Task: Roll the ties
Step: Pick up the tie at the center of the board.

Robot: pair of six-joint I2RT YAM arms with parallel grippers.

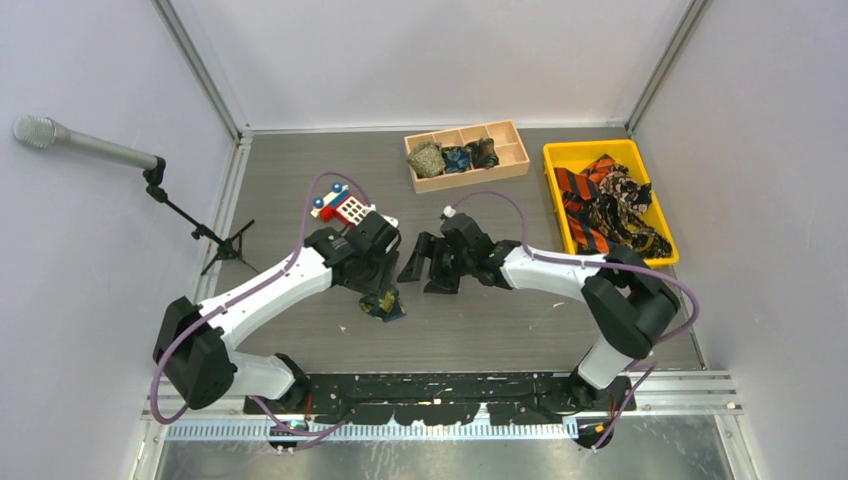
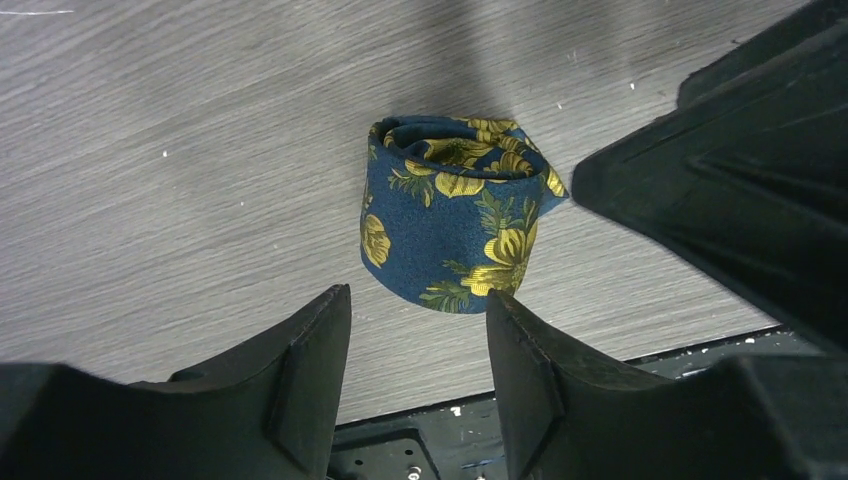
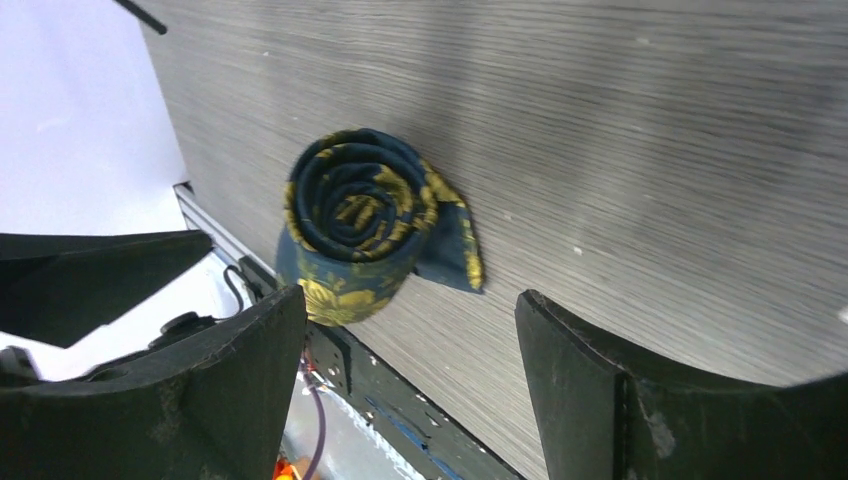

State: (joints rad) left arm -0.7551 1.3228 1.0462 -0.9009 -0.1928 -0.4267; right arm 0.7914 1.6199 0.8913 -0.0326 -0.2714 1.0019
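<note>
Left gripper point(image 2: 418, 300) jaws apart, gripping nothing, hovers over rolled navy tie point(image 2: 450, 225) (yellow-gold flowers). Coil lies on table point(image 2: 150, 200), near centre. Right gripper point(image 3: 410, 300) wide, empty, close on coil's right. Farther back: toy phone point(image 1: 345, 207) at left; wooden tray point(image 1: 510, 153) with three coils point(image 1: 455, 158); yellow bin point(image 1: 575, 155) far right, with loose ties point(image 1: 605, 205).

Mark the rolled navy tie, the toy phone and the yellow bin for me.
rolled navy tie point(image 3: 350, 205): right wrist view, centre of the coil's spiral.
toy phone point(image 1: 349, 209): top view, its white keypad.
yellow bin point(image 1: 585, 152): top view, bare far wall.
</note>
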